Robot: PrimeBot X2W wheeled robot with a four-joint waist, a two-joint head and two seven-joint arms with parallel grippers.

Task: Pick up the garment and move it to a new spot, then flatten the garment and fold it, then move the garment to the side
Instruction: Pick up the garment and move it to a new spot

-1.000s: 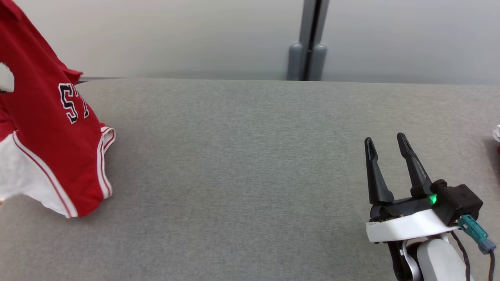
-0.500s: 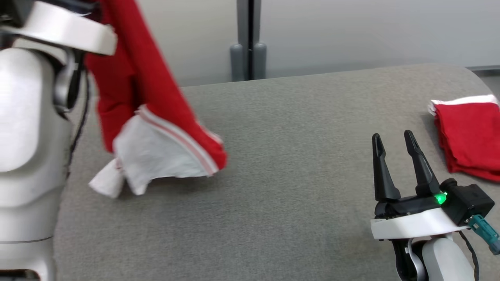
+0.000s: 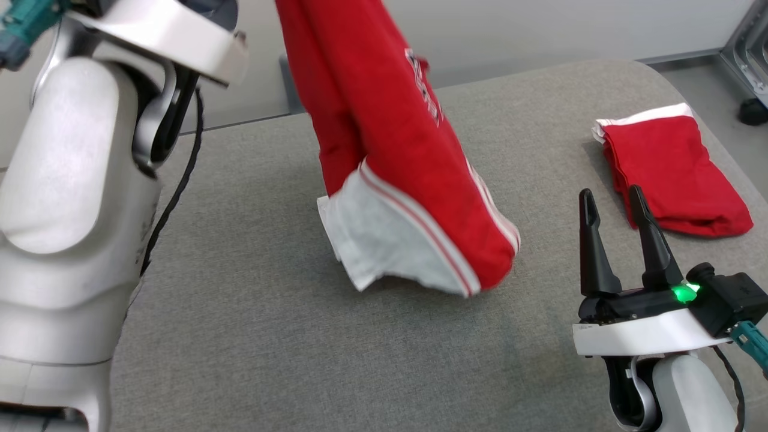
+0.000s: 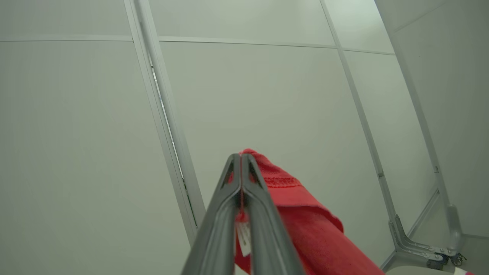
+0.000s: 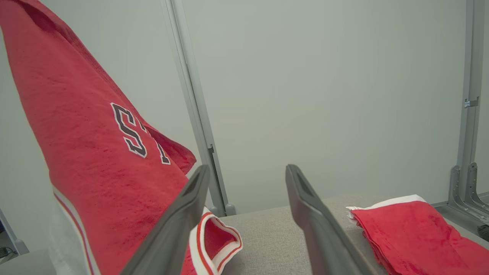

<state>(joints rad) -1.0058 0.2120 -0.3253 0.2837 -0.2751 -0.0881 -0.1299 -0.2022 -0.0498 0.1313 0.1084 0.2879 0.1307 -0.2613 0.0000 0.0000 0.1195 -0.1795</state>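
Observation:
A red garment (image 3: 396, 156) with white trim and dark lettering hangs from above, its lower white part trailing on the grey table (image 3: 252, 336) at the middle. My left gripper (image 4: 241, 158) is shut on the garment's (image 4: 305, 221) top edge, high up, its pale forearm (image 3: 78, 198) filling the left side. My right gripper (image 3: 612, 201) stands open and empty low at the right, to the right of the hanging cloth. In the right wrist view the garment (image 5: 99, 152) hangs left of the right gripper (image 5: 247, 172).
A folded red garment (image 3: 672, 174) with white edge lies at the table's right end, just beyond my right gripper; it is also at the lower right (image 5: 416, 233). A grey wall post (image 5: 195, 110) stands behind the table. The table's rounded far right corner is near.
The head camera has swung to the right. The left arm has carried the hanging garment rightward, from the table's left end to its middle. The right gripper stays open but has moved nearer the folded garment.

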